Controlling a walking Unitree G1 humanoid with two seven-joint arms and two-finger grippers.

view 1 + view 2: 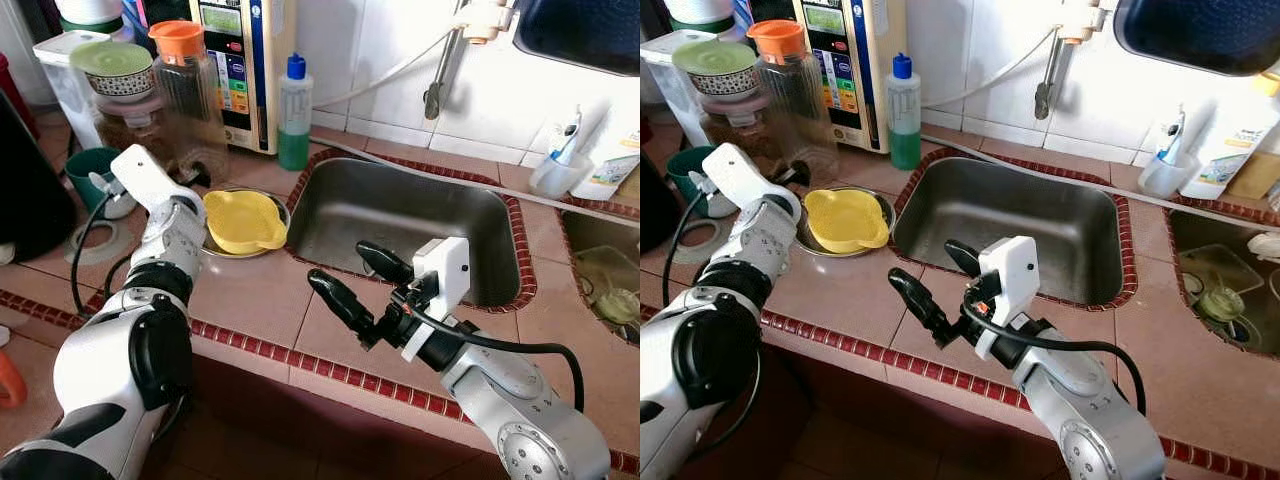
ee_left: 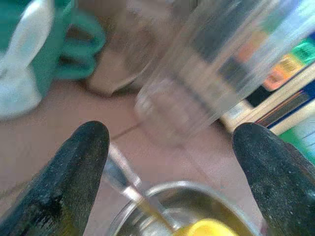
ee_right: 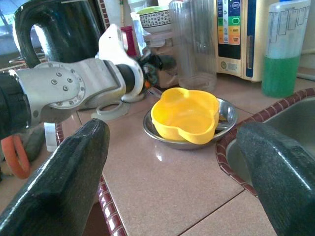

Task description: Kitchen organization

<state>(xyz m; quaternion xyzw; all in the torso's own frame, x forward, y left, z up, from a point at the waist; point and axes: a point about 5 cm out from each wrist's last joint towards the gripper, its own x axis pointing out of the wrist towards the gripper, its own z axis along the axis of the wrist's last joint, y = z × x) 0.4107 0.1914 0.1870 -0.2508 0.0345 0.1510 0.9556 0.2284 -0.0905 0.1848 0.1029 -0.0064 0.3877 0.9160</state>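
Observation:
A yellow plastic bowl [image 1: 243, 220] sits inside a shallow steel bowl [image 3: 162, 140] on the tiled counter, just left of the steel sink [image 1: 400, 215]. My left gripper [image 2: 172, 130] is open and hovers at the far rim of the steel bowl, pointing toward a clear glass jar [image 1: 190, 95] with an orange lid. What looks like a spoon handle lies in the steel bowl. My right gripper [image 1: 338, 263] is open with nothing in it. It hangs over the counter's front edge by the sink's near left corner, facing the yellow bowl [image 3: 184, 113].
A green soap bottle [image 1: 293, 110] and a water appliance [image 1: 240, 60] stand against the back wall. A green mug [image 1: 88, 172] and a black kettle [image 3: 59, 29] are at the left. A cup with a toothbrush [image 1: 555, 170] and a second basin [image 1: 600, 270] are at the right.

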